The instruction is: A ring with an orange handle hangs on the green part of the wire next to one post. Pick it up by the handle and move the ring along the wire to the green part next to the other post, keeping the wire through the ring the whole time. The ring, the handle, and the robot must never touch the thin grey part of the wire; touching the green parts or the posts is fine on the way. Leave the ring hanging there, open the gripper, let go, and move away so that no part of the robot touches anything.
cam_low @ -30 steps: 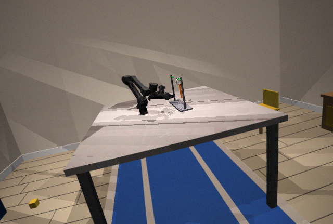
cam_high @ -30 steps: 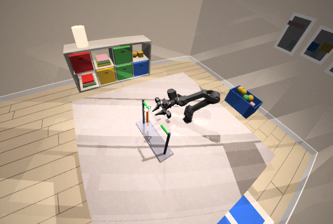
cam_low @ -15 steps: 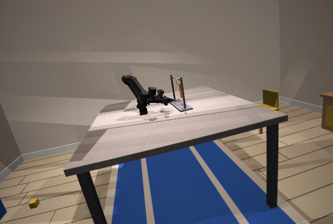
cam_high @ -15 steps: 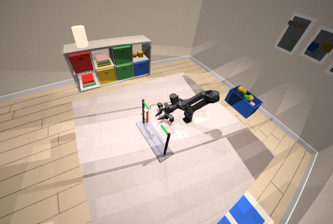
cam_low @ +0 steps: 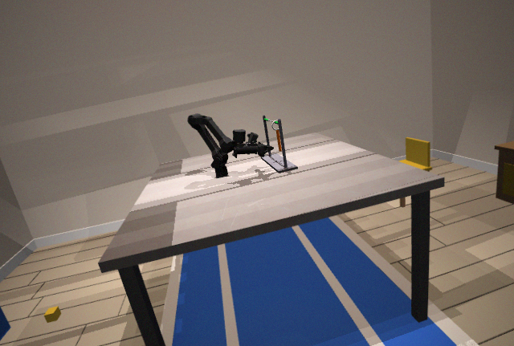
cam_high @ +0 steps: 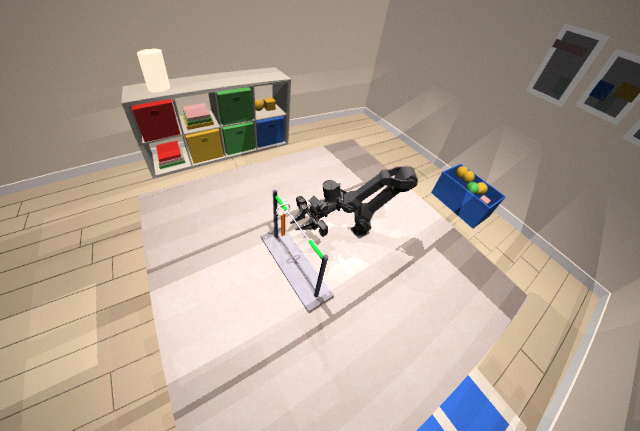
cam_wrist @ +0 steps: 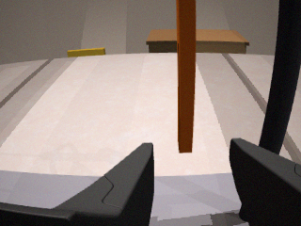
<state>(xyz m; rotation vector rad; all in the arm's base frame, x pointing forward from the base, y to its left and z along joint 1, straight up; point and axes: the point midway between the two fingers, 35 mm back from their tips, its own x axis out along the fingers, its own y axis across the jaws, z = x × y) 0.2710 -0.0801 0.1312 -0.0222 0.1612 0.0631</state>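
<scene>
The pale ring (cam_high: pixel 284 204) (cam_low: pixel 272 126) hangs around the green part (cam_high: pixel 278 200) beside one post (cam_high: pixel 275 219) (cam_low: pixel 283 147) (cam_wrist: pixel 282 89). Its orange handle (cam_high: pixel 283 224) (cam_low: pixel 279 140) (cam_wrist: pixel 186 85) points straight down. The thin grey wire (cam_high: pixel 301 227) runs to the other green part (cam_high: pixel 316 249), beside the other post (cam_high: pixel 320 276) (cam_low: pixel 266 135). My gripper (cam_high: pixel 293 225) (cam_low: pixel 271 149) (cam_wrist: pixel 192 151) is partly open and empty, low in front of the handle. In the wrist view the handle's lower end shows between the fingertips, slightly right of the picture's centre, but farther off. The ring is outside the wrist view.
The grey base plate (cam_high: pixel 302 289) (cam_low: pixel 275 163) (cam_wrist: pixel 85 188) carries both posts on the table (cam_low: pixel 332 172). In the wrist view, the near post stands just behind the right finger. A shelf (cam_high: pixel 206 83) and a blue bin (cam_high: pixel 457 204) stand away from the table.
</scene>
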